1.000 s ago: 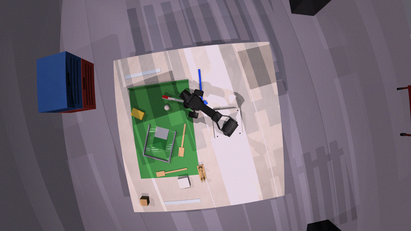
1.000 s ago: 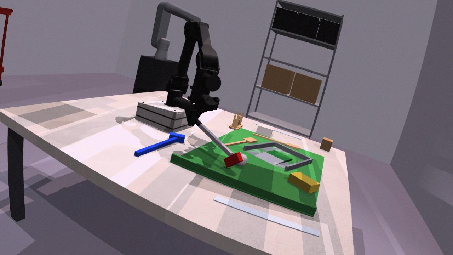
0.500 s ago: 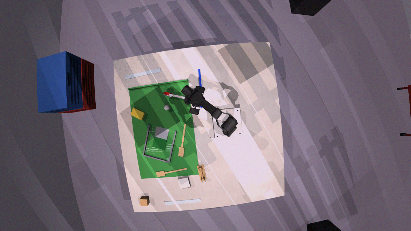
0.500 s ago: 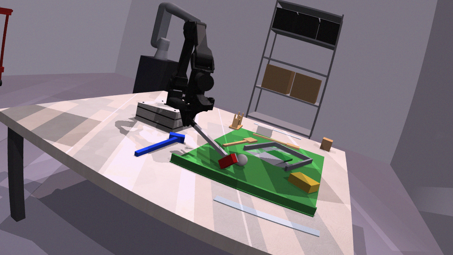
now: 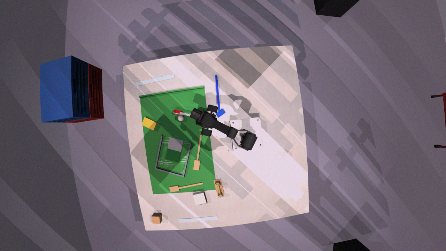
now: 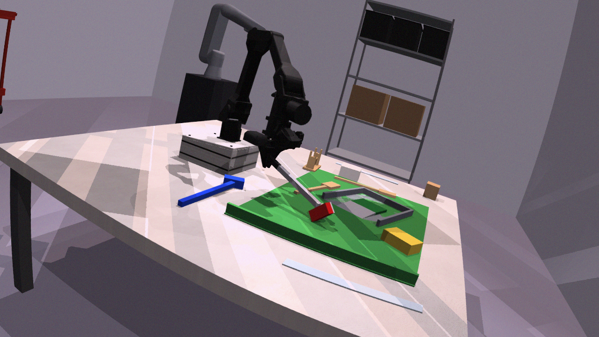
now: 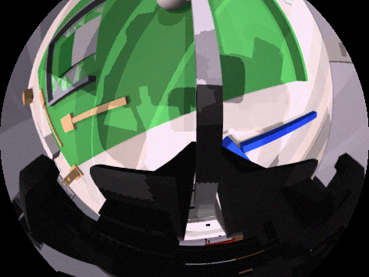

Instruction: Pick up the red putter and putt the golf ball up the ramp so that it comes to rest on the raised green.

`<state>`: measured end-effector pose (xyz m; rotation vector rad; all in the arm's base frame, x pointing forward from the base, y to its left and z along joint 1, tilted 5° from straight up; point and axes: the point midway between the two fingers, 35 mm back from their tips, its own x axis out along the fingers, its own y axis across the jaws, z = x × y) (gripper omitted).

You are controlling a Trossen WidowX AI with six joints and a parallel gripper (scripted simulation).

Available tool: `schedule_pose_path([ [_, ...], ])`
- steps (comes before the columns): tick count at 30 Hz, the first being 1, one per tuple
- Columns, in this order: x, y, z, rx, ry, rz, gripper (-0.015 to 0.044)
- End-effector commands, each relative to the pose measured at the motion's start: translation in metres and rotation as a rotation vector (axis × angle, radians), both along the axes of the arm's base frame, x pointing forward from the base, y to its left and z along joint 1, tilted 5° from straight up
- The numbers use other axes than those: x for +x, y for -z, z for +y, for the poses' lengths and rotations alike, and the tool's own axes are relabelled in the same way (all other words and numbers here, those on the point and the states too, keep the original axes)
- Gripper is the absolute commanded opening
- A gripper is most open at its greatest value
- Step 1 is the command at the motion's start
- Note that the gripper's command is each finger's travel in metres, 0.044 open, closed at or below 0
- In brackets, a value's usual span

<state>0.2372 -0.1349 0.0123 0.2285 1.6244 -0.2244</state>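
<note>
Red putter: the red putter (image 5: 184, 113) (image 6: 299, 187) (image 7: 208, 65) slanted down from the gripper, block head at 10 o'clock from the golf ball.
Gripper: the gripper (image 5: 195, 114) (image 6: 268, 162) (image 7: 202, 146) was clamped on the putter's dark handle end.
Golf ball: seen from above, the smooth pale golf ball (image 5: 180, 118) (image 7: 171, 3) sat on the flat green mat (image 5: 168, 99) (image 6: 360, 240) (image 7: 154, 77), just beside the head; contact could not be told, and the exterior view hid it.
Grey frame: at 6 o'clock from the ball, the grey frame (image 5: 158, 152) (image 6: 388, 200) (image 7: 49, 82) walled three sides, open towards 12.
Inside frame: a plain grey ramp (image 5: 175, 144) (image 6: 355, 210) (image 7: 85, 38) led to a darker raised green (image 5: 172, 155) (image 6: 370, 205) (image 7: 66, 50); no ball was on it.
Yellow block: the yellow block (image 5: 149, 123) (image 6: 402, 240), angular, lay at 9 o'clock from the ball.
Blue putter: the straight-shafted blue putter (image 5: 217, 92) (image 6: 206, 193) (image 7: 278, 131) lay at 2 o'clock, on the worktop (image 5: 264, 193) (image 6: 251, 251) (image 7: 169, 138).
Tan putter: the wood-coloured putter (image 5: 198, 152) (image 7: 96, 111) lay at 5 o'clock, on the mat.
Shelf unit: the metal shelf unit (image 6: 433, 99) carried black bins (image 6: 405, 34) above, brown boxes (image 6: 367, 104) below.
</note>
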Motion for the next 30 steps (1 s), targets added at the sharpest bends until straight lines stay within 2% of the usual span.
schedule_pose_path([
  [1, 0.008, -0.001, 0.05, 0.01, -0.008, -0.008, 0.0],
  [8, 0.009, -0.006, 0.058, 0.01, -0.008, -0.008, 0.0],
  [18, 0.012, -0.06, 0.057, 0.01, -0.008, -0.008, 0.0],
  [30, 0.011, -0.051, 0.056, 0.009, -0.013, -0.001, 0.0],
])
